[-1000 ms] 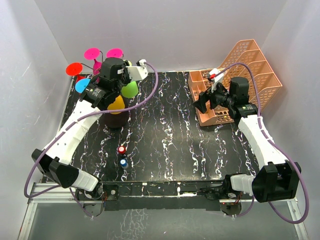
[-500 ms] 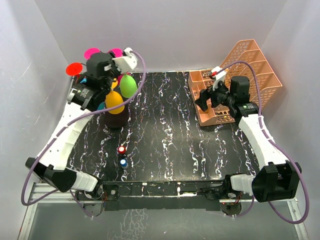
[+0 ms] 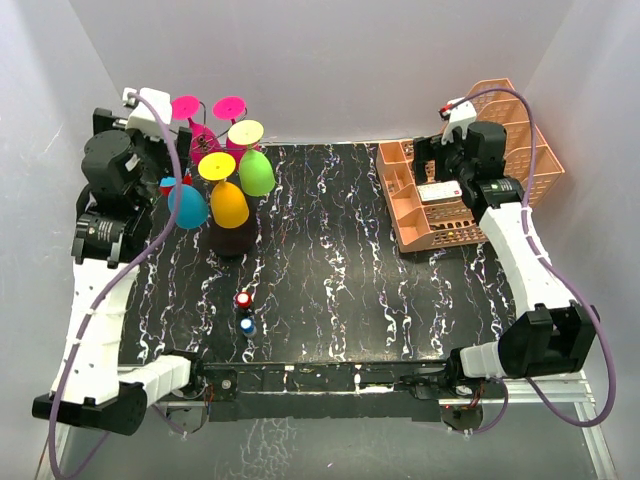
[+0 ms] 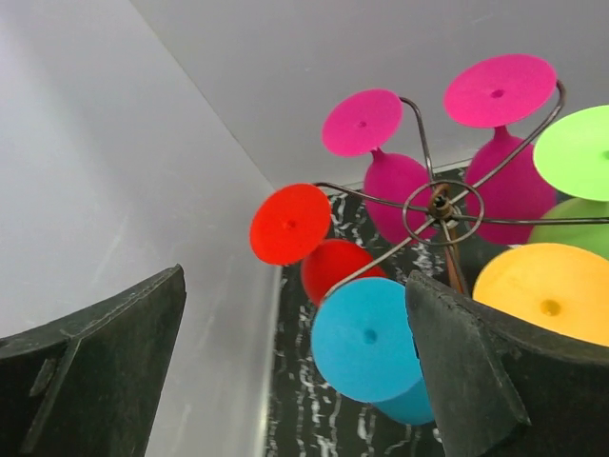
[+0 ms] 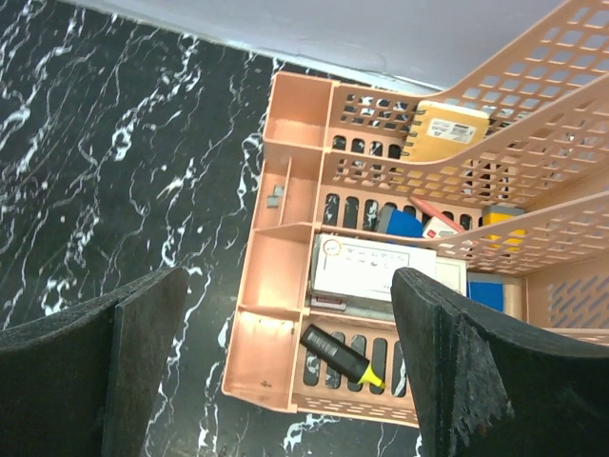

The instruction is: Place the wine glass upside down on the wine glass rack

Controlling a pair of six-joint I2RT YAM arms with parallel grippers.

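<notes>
The wine glass rack (image 4: 441, 203) is a thin dark wire stand with a black base (image 3: 232, 241) at the table's back left. Several coloured wine glasses hang upside down on its arms. A blue wine glass (image 4: 366, 338) hangs on the arm nearest my left gripper, also seen as blue wine glass (image 3: 187, 206) from above. Red (image 4: 290, 224), magenta (image 4: 362, 122), green (image 4: 576, 152) and orange (image 4: 542, 305) glasses hang around it. My left gripper (image 4: 295, 314) is open and empty, left of the rack and apart from it. My right gripper (image 5: 285, 324) is open and empty, above the peach basket.
A peach plastic basket rack (image 3: 400, 190) stands at the back right, holding a highlighter (image 5: 344, 355), notebooks and cards. Two small round things, red (image 3: 244, 299) and blue (image 3: 246, 325), sit on the dark marbled table (image 3: 330, 270). White walls close in on the left, back and right.
My left gripper opened, let go of the green glass, which now hangs on the rack, and drew back to the left. My right gripper rose and moved back over the basket.
</notes>
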